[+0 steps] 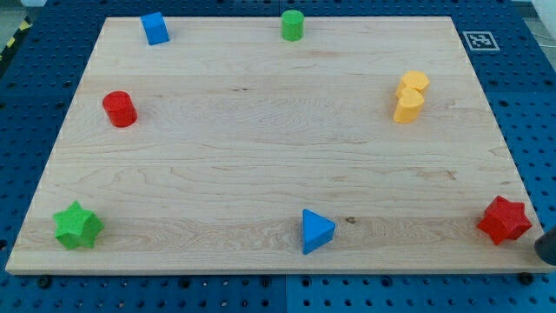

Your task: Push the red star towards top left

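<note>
The red star (504,220) lies at the board's bottom right corner, close to the right edge. My tip (545,249) shows as a dark round end at the view's right border, just below and to the right of the red star, a small gap apart from it.
On the wooden board (261,156): a red cylinder (120,109) at the left, a blue cube (155,28) top left, a green cylinder (292,25) top middle, two yellow blocks (410,96) touching at the right, a green star (77,225) bottom left, a blue triangle (316,230) bottom middle.
</note>
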Tool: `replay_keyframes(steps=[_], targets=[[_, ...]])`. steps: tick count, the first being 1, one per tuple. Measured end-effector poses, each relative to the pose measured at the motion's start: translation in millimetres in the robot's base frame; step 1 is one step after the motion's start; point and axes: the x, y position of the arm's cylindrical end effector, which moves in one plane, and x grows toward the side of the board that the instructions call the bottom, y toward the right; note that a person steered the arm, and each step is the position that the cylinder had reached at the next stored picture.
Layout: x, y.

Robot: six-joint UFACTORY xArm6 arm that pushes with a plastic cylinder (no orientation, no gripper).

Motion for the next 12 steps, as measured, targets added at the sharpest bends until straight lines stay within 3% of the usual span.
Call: replay_keyframes(steps=[3, 5, 7, 9, 11, 12], targets=[[-21, -48], [-24, -20], [-34, -67], [-45, -85], [-54, -64], [-54, -89]])
